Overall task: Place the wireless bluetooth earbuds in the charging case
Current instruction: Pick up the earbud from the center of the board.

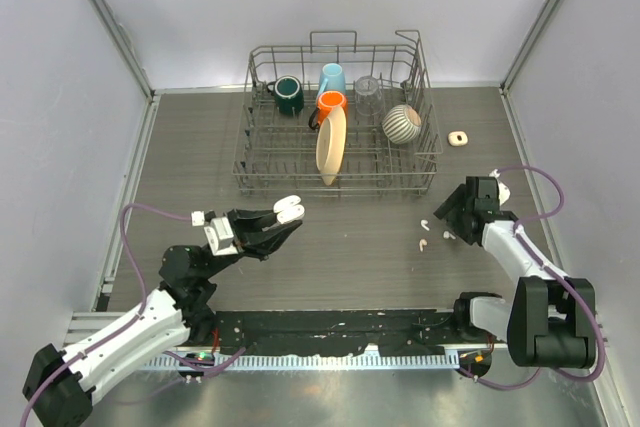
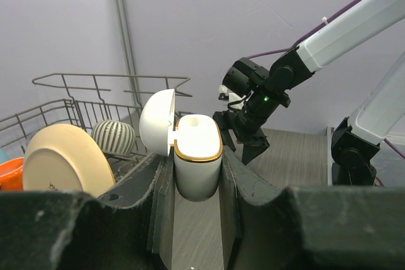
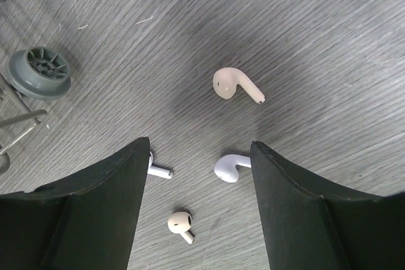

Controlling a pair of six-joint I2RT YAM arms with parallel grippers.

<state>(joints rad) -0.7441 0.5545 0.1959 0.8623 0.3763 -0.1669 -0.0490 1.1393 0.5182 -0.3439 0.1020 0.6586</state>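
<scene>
The white charging case (image 2: 197, 162) has a gold rim and its lid stands open. My left gripper (image 2: 197, 178) is shut on its body and holds it above the table, as the top view shows (image 1: 288, 209). Several wireless bluetooth earbuds lie on the table under my right gripper (image 3: 200, 147), which is open. A white earbud (image 3: 229, 167) lies between its fingers, close to the right one. A cream earbud (image 3: 235, 85) lies beyond the fingertips and another cream one (image 3: 180, 222) nearer the wrist. A fourth (image 3: 161, 172) is half hidden by the left finger. From above, the right gripper (image 1: 447, 209) hangs over the earbuds (image 1: 424, 224).
A wire dish rack (image 1: 340, 179) at the back holds mugs, a striped bowl (image 1: 402, 123) and a tan plate (image 1: 331, 142). One grey rack foot (image 3: 39, 74) sits left of the earbuds. A small cream object (image 1: 458, 138) lies to the right of the rack.
</scene>
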